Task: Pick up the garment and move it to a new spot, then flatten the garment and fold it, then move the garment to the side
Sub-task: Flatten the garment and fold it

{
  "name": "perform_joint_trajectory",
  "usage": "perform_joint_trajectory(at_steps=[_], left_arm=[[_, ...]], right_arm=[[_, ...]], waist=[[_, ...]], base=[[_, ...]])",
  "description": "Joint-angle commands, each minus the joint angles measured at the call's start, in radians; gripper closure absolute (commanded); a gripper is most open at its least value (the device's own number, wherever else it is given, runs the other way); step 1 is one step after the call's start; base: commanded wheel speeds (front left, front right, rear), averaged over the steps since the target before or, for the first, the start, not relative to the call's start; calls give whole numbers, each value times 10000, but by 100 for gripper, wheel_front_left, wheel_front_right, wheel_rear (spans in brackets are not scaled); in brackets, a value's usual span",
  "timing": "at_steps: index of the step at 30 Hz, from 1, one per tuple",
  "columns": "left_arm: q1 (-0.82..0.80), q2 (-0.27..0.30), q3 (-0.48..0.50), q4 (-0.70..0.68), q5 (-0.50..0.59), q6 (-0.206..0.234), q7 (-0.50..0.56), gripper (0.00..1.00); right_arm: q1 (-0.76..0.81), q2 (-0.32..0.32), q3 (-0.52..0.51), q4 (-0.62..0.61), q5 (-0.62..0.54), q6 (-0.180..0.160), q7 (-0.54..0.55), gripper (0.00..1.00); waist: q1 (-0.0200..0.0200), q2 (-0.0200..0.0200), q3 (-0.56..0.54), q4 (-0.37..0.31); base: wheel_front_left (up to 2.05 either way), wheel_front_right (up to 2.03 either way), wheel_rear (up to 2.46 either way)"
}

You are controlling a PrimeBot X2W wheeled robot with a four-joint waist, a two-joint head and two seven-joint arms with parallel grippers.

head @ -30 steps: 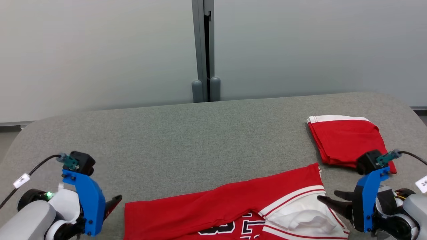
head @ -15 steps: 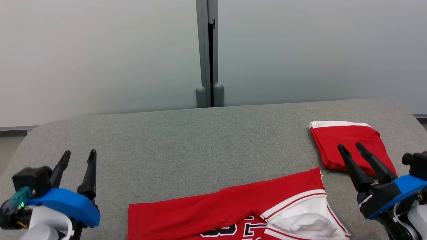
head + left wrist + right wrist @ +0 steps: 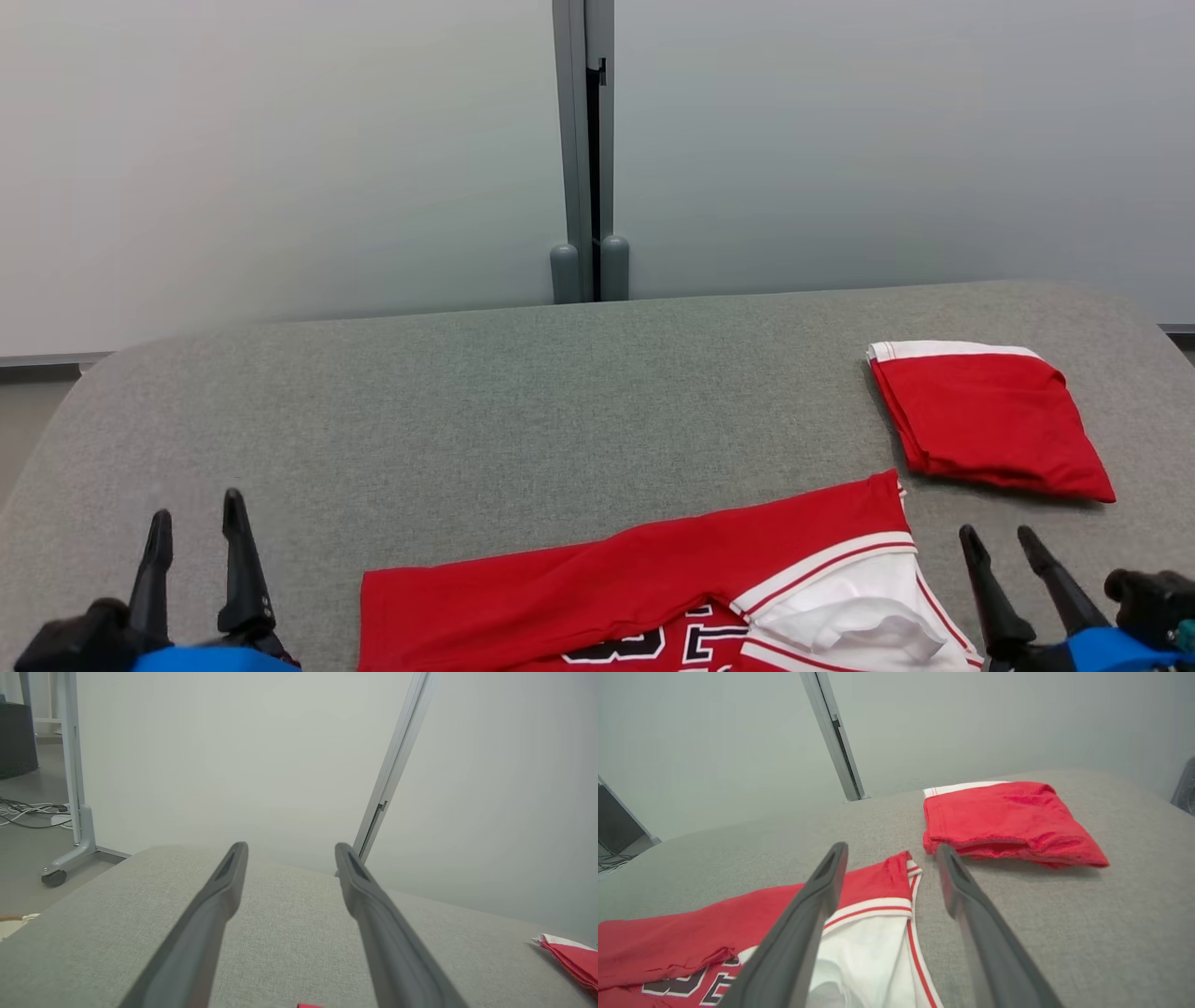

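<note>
- Near the front edge of the desk (image 3: pixel 523 401), a bit right of the middle, lies the red garment (image 3: pixel 635 588). It is a sports top with white trim and black letters.
- Its far part is folded over it in a long red band. I think the folding has begun but is not done.
- Nothing holds the garment. It lies loose on the desk.
- Near its left end is the left end effector (image 3: pixel 196 504). Its fingers are spread wide and hold nothing, with bare desk under them.
- Near its right end is the right end effector (image 3: pixel 996 534). It is spread wide too, and it holds nothing.
- I think the two are still moving, one at each end, so each can take an end for the next fold.
- Toward the far right corner of the desk lies a folded red cloth (image 3: pixel 990 420), apart from the garment. It looks done and set out of the way.
</note>
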Motion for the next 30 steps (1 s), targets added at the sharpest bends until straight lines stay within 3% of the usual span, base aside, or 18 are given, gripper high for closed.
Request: perform_joint_trajectory(at_steps=[1,6,12,20,30], left_arm=[[215,-219,209,-33,155,-104,-40,0],[646,-1226,1016,168,1206,-971,-41,0],[401,-1742,1278,730,1995,-1642,-43,0],[-76,-2155,1165,1450,2561,-2135,-44,0],[-310,-2232,1242,1947,2870,-2382,-44,0]], right_arm=[[165,90,-48,83,-149,1,-45,0],[15,521,-128,748,-443,1,23,0],[-896,667,267,1853,-655,1,732,0],[-2564,813,535,4185,-595,1,2960,0],[-3839,1256,792,6653,-617,4,5210,0]], waist=[[0,1,12,-11],[0,1,12,-17],[0,1,39,27],[0,1,235,247],[0,1,340,602]], base=[[0,0,0],[0,0,0],[0,0,0],[0,0,0],[0,0,0]])
